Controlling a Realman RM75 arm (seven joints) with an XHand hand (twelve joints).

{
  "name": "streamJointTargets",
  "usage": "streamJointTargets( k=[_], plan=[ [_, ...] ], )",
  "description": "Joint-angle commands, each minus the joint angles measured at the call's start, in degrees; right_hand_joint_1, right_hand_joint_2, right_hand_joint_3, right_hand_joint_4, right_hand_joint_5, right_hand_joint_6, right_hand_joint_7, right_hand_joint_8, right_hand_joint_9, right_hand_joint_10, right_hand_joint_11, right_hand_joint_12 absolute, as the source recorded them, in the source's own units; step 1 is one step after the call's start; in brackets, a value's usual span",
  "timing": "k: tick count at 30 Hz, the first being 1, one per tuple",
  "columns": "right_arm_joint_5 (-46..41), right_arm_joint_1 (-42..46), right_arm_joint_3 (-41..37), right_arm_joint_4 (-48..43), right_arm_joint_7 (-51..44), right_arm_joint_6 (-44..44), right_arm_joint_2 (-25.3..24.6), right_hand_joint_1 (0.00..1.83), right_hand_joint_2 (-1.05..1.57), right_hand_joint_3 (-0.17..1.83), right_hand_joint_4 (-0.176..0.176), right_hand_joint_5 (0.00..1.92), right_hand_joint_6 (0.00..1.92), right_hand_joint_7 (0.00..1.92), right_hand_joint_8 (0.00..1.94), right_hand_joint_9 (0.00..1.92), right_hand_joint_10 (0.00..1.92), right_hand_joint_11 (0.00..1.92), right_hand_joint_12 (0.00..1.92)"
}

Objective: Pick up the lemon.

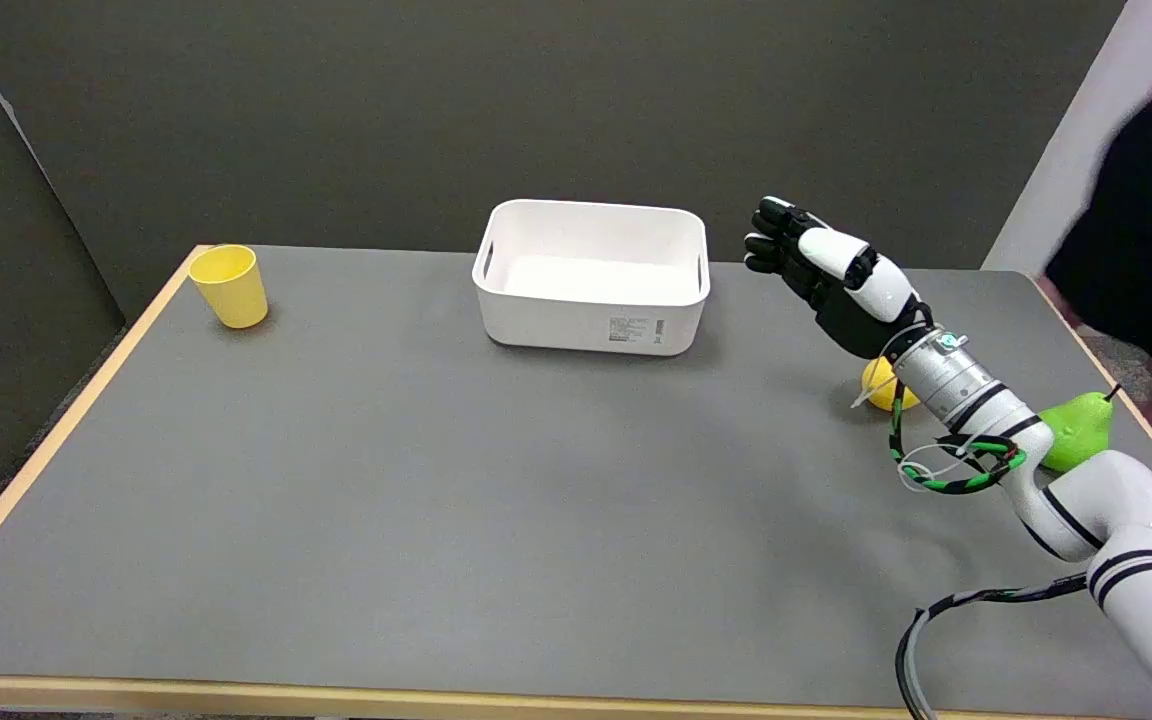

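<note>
The lemon (879, 385) is a small yellow fruit lying on the grey table at the right, partly hidden behind my right wrist. My right hand (826, 275) hovers in the air above and to the left of it, fingers stretched out toward the bin, holding nothing. The hand is clear of the lemon and does not touch it.
A white bin (593, 277) stands at the table's back middle, just left of my hand. A yellow cup (229, 285) sits at the back left. A green pear (1078, 428) lies behind my forearm near the right edge. A person in black (1151, 200) stands at the right.
</note>
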State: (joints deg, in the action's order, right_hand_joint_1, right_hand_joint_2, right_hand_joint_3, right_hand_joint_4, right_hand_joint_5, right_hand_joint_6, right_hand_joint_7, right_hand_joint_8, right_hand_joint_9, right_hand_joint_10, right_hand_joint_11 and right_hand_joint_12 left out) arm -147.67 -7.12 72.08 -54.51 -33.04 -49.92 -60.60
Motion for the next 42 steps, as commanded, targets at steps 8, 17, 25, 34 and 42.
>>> streamJointTargets(
  k=[8,17,25,34,42],
  plan=[
    [0.0,2.0,-3.8,-7.4,-14.7,0.8,3.4,0.53,0.68,0.99,-0.075,0.08,0.34,0.11,0.36,0.09,0.71,0.00,1.07],
    [0.1,6.2,-11.7,-16.0,-39.6,16.9,3.8,0.55,0.66,0.96,-0.091,0.08,0.37,0.12,0.38,0.08,0.73,0.00,1.07],
    [0.1,6.5,-11.7,-16.4,-55.6,29.3,3.8,0.57,0.64,0.97,-0.098,0.10,0.40,0.14,0.41,0.09,0.73,0.00,1.07],
    [0.1,13.3,-18.0,-16.6,-57.0,29.6,2.6,0.60,0.60,0.96,-0.069,0.11,0.42,0.14,0.41,0.07,0.71,0.00,1.00],
    [0.0,23.9,-22.4,-19.4,-51.3,27.3,0.9,0.59,0.59,0.86,-0.052,0.10,0.31,0.13,0.28,0.05,0.68,0.00,0.92]
  ],
)
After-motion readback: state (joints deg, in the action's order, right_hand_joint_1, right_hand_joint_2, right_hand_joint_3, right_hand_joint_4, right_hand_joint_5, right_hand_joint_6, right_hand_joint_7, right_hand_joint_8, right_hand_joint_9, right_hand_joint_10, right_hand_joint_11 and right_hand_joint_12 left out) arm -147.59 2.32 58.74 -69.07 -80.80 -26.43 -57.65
